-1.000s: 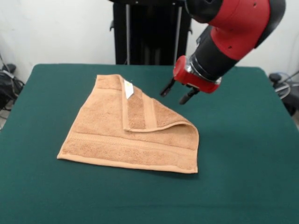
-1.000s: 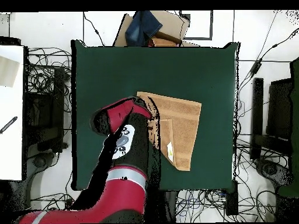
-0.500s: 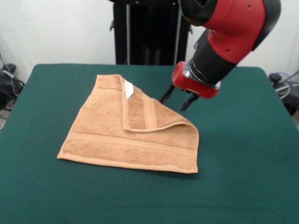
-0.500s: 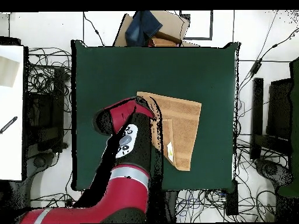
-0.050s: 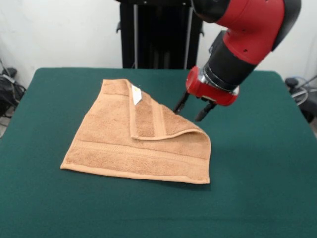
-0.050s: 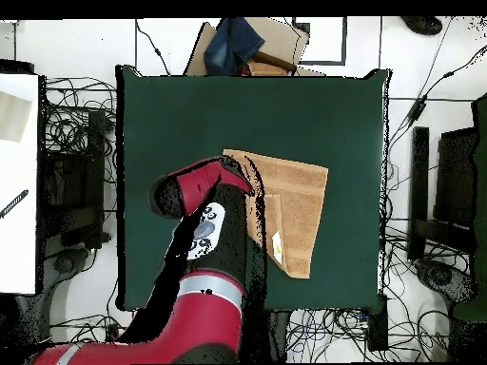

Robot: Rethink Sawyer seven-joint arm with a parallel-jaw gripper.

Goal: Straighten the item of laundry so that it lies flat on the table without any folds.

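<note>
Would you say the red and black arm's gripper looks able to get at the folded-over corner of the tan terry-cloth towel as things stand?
Probably yes. The gripper hangs open just beside the tan terry-cloth towel, near its folded-over flap, and nothing lies between them on the dark green table.

— Item: arm. What do we record for pose?
— We see the red and black arm (image 5: 247, 34) entering from the upper right in the front view, sloping down and to the left. In the overhead view it (image 6: 204, 238) rises from the bottom edge.
— Item: pincer?
— We log the pincer (image 5: 191, 110) below a red wrist collar (image 5: 210, 91), its two dark fingers (image 5: 180, 104) spread apart, nothing between them, tips pointing down-left.
</note>
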